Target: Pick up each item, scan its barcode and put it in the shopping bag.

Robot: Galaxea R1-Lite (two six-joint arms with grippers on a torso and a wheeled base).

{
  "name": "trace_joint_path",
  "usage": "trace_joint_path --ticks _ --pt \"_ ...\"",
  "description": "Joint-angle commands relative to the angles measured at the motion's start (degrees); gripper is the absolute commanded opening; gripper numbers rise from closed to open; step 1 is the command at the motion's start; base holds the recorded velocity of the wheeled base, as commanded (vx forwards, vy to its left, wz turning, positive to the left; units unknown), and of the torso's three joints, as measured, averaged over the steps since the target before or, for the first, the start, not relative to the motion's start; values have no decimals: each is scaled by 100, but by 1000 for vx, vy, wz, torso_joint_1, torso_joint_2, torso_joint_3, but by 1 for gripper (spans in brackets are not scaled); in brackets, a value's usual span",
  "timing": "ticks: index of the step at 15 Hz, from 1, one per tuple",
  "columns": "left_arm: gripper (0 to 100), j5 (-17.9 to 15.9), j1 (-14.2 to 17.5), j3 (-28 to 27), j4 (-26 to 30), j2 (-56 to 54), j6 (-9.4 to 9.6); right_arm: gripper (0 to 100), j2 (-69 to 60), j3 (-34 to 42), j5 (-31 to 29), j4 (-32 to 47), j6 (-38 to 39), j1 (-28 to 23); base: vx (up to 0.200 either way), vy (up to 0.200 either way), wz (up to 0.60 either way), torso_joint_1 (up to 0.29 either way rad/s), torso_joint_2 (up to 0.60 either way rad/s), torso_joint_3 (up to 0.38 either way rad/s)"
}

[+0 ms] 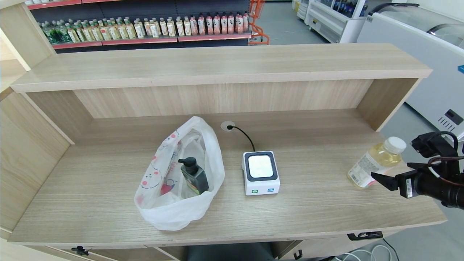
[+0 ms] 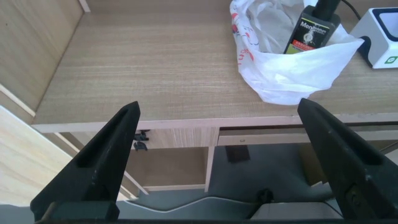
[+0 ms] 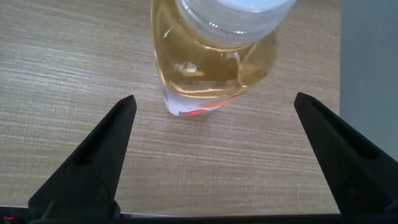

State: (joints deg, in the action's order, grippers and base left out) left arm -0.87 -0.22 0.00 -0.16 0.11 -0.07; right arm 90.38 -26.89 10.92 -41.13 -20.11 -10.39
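Right wrist view: jaws wide apart and empty, bottle between them

The right gripper (image 3: 214, 102) has its jaws spread wide, holding and touching nothing. The bottle (image 3: 211, 68) stands just ahead in the line of the gap, with clear space between it and each finger. In the left wrist view, the left gripper (image 2: 217, 107) is likewise fully apart and empty, off the near edge of the counter (image 1: 308, 203), away from the goods.

The bottle is clear plastic with a white cap and a paper label, nearly full of pale yellow liquid. It should feel fairly heavy for its size, with smooth walls that may give a little and slip under a weak pinch. The labelled body below the shoulder looks like the safest place to close on it. The cap and neck are too narrow and would let it swing. Barcode stripes seem to sit low on the label, so the fingers are best kept off that patch.

The bottle stands near the counter's right end. The scanner (image 1: 260, 172) sits mid-counter, and left of it is the shopping bag (image 1: 181, 203), mouth open, with a dark pump bottle (image 1: 194, 175) already inside.
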Motion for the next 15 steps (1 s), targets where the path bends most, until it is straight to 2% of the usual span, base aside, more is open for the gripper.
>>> trace_joint_path --ticks 1,5,8,11,13,14,15 --pt "100 -1 4 0 -2 -2 -1 100 437 17 77 -273 -168 89 0 0 0 0 0 0" --pt "100 -1 4 0 -2 -2 -1 100 1131 -35 147 -1319 -195 318 0 0 0 0 0 0" --pt "100 -1 4 0 -2 -2 -1 100 1535 -71 323 -1679 -159 555 0 0 0 0 0 0" --pt "100 -1 4 0 -2 -2 -1 100 1878 -176 683 -2215 -107 661 0 0 0 0 0 0" --pt "100 -1 4 0 -2 -2 -1 100 1957 -281 1008 -2285 -45 661 0 0 0 0 0 0" --pt "100 7 4 0 -2 -2 -1 0 1975 -299 1158 -2294 25 652 0 0 0 0 0 0" --pt "100 -1 -4 0 -2 -2 -1 0 1992 -369 1219 -2268 69 634 0 0 0 0 0 0"
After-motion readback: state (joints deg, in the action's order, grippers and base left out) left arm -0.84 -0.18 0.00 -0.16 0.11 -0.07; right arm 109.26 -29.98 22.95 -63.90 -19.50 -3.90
